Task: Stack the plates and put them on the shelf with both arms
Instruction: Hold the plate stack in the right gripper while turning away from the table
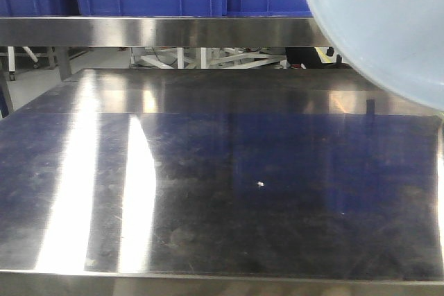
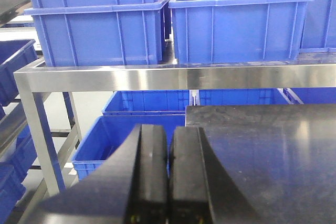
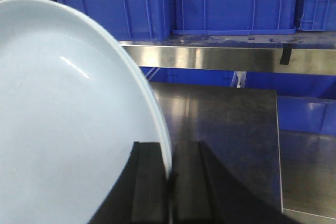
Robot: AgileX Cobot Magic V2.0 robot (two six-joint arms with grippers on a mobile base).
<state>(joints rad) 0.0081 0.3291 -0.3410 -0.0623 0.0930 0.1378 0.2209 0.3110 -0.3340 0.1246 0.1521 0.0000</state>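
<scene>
The right pincer (image 3: 170, 192) is clamped on the rim of a plate (image 3: 63, 124), held tilted on edge above the table's (image 1: 222, 192) right side; whether a second plate lies against it cannot be told; the left pincer (image 2: 168, 182) has its fingers pressed together on nothing, near the table's left edge; the shelf (image 1: 152, 31) runs beyond, blue crates (image 2: 241, 24) on it.

Matte black gripper fingers at both wrists.
The left gripper (image 2: 169, 132) had two broad black fingers (image 2: 152, 171) with rounded tips that widened into sloping, wedge-shaped bases. Tiny yellowish specks showed low near their outer edges. The right gripper (image 3: 169, 153) had matching black, flat-faced fingers (image 3: 149, 182) with a faint sheen along their ridges.
</scene>
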